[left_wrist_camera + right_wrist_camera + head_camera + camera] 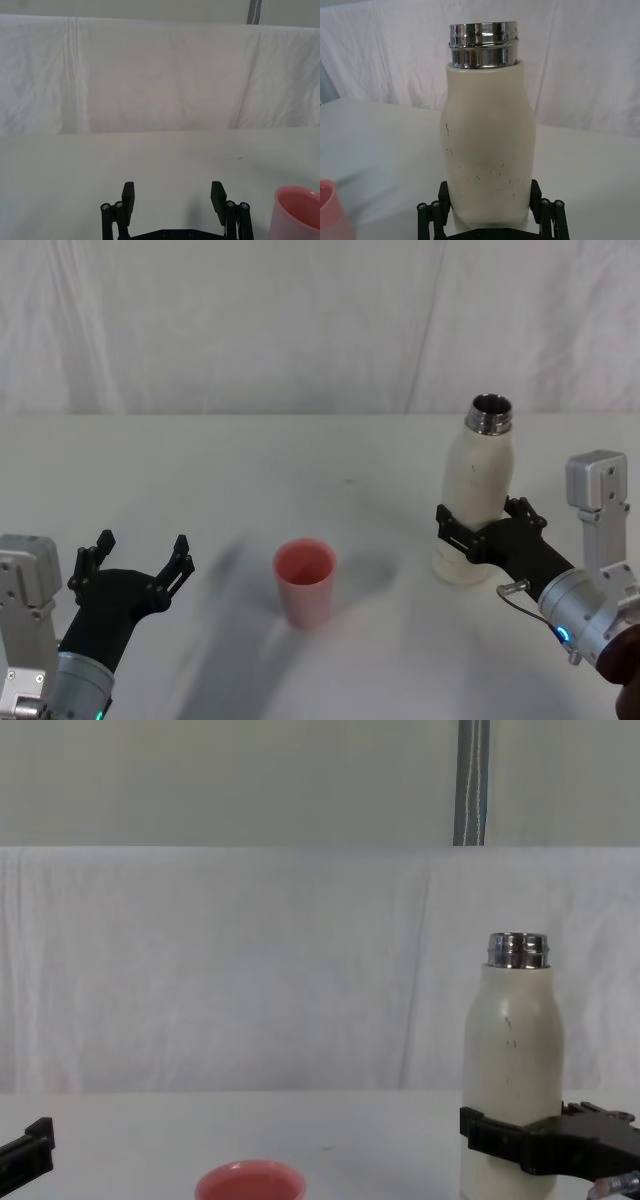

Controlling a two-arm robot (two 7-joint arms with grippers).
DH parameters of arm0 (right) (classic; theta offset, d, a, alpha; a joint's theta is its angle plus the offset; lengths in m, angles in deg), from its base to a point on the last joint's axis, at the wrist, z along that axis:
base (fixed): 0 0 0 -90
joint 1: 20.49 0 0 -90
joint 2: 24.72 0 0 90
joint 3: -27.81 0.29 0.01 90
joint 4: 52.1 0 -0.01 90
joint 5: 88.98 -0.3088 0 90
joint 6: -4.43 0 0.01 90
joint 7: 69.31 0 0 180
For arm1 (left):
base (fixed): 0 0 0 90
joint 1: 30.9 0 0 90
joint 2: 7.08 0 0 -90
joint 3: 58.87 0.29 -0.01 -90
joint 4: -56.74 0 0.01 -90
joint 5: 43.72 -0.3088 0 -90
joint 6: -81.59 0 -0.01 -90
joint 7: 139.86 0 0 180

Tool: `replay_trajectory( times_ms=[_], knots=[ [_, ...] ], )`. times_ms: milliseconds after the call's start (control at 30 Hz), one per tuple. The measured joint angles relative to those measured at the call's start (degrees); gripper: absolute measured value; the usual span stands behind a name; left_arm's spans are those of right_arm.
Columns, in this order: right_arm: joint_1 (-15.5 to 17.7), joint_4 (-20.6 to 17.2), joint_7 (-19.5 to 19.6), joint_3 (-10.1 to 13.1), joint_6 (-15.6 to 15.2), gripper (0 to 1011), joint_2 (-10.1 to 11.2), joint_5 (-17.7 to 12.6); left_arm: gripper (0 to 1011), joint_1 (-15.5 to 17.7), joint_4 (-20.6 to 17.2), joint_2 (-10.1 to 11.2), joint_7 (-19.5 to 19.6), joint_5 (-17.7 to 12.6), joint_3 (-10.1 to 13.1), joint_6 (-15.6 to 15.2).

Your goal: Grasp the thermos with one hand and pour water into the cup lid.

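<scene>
Two black jaws of the right gripper (478, 533) clasp the lower body of the thermos (477, 495), which stands upright and uncapped on the white desk (300, 460) at the robot's right. The cup lid (304, 581) stands well apart to its left, near the desk's middle, with bare desk between. Beyond it the left gripper (138, 562) hovers with jaws spread wide, holding nothing.

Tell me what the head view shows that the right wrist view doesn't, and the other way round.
Head view alone: the left gripper, fingers open and holding nothing, low on the left; the whole pink cup lid standing upright on the table; and the thermos's open mouth.

Right wrist view alone: a close look at the small dark scuffs on the thermos's body and the threaded steel neck.

Both: the upright thermos with the right gripper's fingers around its lower body.
</scene>
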Motion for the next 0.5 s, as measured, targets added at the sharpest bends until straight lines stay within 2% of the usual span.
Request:
replay_trajectory(
  times_ms=[500],
  knots=[
    [-0.43,0.89,-0.03,-0.46,0.34,952,-0.36,0.54,1001,0.0,0.0,0.0,0.0,0.0,0.0,0.0]
  ],
)
